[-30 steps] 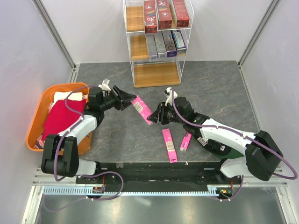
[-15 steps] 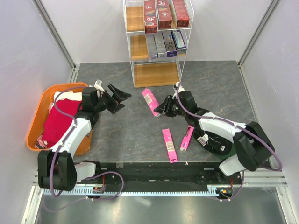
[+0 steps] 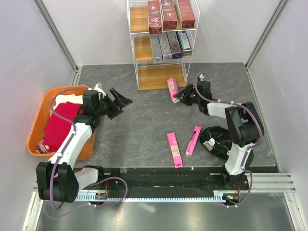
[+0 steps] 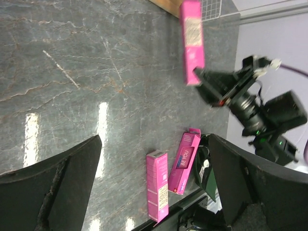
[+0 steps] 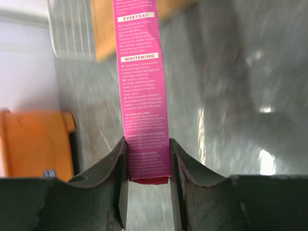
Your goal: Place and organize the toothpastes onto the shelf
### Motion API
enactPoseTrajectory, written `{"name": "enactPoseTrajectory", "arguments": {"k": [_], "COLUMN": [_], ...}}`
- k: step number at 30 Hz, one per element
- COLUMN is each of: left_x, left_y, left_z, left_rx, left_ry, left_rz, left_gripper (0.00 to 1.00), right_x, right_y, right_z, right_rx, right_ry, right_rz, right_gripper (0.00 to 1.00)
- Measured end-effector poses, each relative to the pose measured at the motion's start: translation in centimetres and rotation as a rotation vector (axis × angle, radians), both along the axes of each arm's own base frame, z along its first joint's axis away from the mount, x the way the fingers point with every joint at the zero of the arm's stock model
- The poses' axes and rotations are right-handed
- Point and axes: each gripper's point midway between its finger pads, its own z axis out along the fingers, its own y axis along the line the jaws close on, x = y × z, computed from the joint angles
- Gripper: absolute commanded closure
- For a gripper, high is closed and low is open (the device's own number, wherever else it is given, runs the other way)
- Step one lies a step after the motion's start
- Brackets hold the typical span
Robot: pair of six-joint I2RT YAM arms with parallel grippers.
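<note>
Bright even overhead light, glare streaks on tabletop [image 4: 101,125], right wrist background blurred

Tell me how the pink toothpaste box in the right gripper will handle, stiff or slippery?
The pink box is probably stiff: its edges look straight though the right gripper pinches only one end. Gripped there, it could pivot. Likely light, since it shows no sag.

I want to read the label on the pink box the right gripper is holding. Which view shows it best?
Right wrist: the pink box is close up, lettering legible, the right gripper clamped on its end. Top external shows it small, near the shelf; left wrist shows it distant, its label unreadable.
</note>
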Motion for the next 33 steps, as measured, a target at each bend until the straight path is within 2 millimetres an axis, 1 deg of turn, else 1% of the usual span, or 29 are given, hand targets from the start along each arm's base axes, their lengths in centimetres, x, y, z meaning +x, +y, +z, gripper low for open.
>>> {"name": "enactPoseTrajectory", "arguments": {"k": [3,4,8,11,14,17,18,19,21,22,24,25,27,28,30,33], "left_x": [-0.2,-0.3,-0.6,-0.7,-0.9,-1.1,-1.2,-1.3,-1.5,-1.7,-1.8,-1.9,-2.0,-1.9,-1.9,-1.9], "left_y": [0.1,0.1,0.1,0.2,0.2,0.2,0.2,0.2,0.2,0.2,0.2,0.2,0.2,0.2,0.1,0.1], "left_z": [-0.5,-0.8,-1.6,-2.0,-2.4,-2.9,-3.1,-3.3,-3.7,-4.0,-4.1,-4.1,-4.1,-4.1,-4.0,-4.0], "left_rx": [0.006,0.007,0.012,0.014,0.015,0.016,0.016,0.017,0.017,0.016,0.016,0.015,0.014,0.014,0.014,0.013], "left_ry": [0.011,0.016,0.035,0.045,0.054,0.063,0.067,0.073,0.083,0.088,0.092,0.093,0.092,0.090,0.087,0.086], "left_rz": [-0.002,-0.002,-0.002,-0.002,-0.002,-0.002,-0.002,-0.002,-0.003,-0.004,-0.006,-0.007,-0.008,-0.008,-0.008,-0.009], "left_gripper": [0.00,0.00,0.00,0.00,0.00,0.00,0.00,0.00,0.00,0.00,0.00,0.00,0.00,0.00,0.00,0.00], "right_x": [2.9,3.5,6.8,8.6,9.6,9.8,9.9,10.1,10.5,10.7,10.9,10.9,10.8,10.7,10.4,9.2], "right_y": [-1.4,-1.6,-1.9,-1.5,-1.3,-1.5,-1.5,-1.6,-1.9,-2.2,-2.7,-2.9,-3.2,-3.3,-3.4,-3.7], "right_z": [0.8,1.0,1.7,1.0,-0.7,-2.3,-2.6,-2.6,-2.5,-2.5,-2.8,-2.9,-3.3,-3.4,-3.1,-3.1], "right_rx": [0.024,0.030,0.055,0.077,0.090,0.089,0.089,0.089,0.085,0.081,0.073,0.075,0.069,0.073,0.078,0.077], "right_ry": [-0.030,-0.035,-0.059,-0.051,-0.014,0.021,0.023,0.018,0.011,0.010,0.015,0.020,0.027,0.029,0.020,0.026], "right_rz": [-0.042,-0.051,-0.074,-0.085,-0.105,-0.126,-0.134,-0.142,-0.165,-0.184,-0.211,-0.221,-0.235,-0.237,-0.240,-0.240], "right_gripper": [0.79,0.79,0.78,0.77,0.73,0.68,0.66,0.61,0.48,0.37,0.26,0.18,0.11,0.10,0.09,0.09]}}
